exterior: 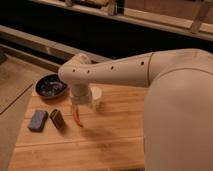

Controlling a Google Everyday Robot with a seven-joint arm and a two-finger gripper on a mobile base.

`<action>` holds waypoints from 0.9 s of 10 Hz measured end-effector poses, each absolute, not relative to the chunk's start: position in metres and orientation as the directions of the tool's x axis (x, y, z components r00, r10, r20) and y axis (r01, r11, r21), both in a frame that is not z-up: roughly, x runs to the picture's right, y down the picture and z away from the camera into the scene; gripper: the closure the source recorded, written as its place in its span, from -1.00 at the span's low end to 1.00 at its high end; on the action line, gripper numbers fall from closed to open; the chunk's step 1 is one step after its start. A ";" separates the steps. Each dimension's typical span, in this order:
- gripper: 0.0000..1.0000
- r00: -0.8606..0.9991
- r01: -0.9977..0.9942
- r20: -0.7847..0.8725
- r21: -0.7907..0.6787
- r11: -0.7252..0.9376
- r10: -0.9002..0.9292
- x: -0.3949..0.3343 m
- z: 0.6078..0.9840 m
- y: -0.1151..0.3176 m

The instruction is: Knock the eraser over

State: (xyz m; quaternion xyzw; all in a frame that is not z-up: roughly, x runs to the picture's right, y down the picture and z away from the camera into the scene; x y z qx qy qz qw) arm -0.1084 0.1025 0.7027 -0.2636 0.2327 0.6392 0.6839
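**Eraser on the left side of the table, claw right next to it**

So here's what we've got. The eraser (57, 119) is a small slim slab, dark brown going on black, and easily one of the darkest things on the light wooden table (110, 145). It sits toward the table's left end. We think it's standing on an edge rather than lying flat, but we can't swear to it. It looks about the same size as the blue-grey block (38, 120), which lies flat just beside it on the left. The two are very close, and we can't tell if they touch.

The claw (77, 107) hangs from the end of the big white arm (120, 75), which reaches in from the right. It's just to the right of the eraser and a bit above it. Whether it's wide or narrow, we honestly can't tell.

A thin orange-red stick (76, 118) shows right under the claw, near the eraser's right side. We can't tell if it's being held.

Behind all that there's a dark bowl (50, 86) near the table's far left edge. A small pale cup (96, 97) sits just right of the wrist.
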 end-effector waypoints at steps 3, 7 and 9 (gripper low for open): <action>-0.30 0.075 -0.997 -0.655 -0.063 0.044 0.752 -0.108 0.703 0.102; 0.26 0.075 -0.997 -0.655 -0.063 0.044 0.752 -0.108 0.703 0.103; 0.62 0.074 -0.997 -0.655 -0.063 0.044 0.752 -0.108 0.703 0.103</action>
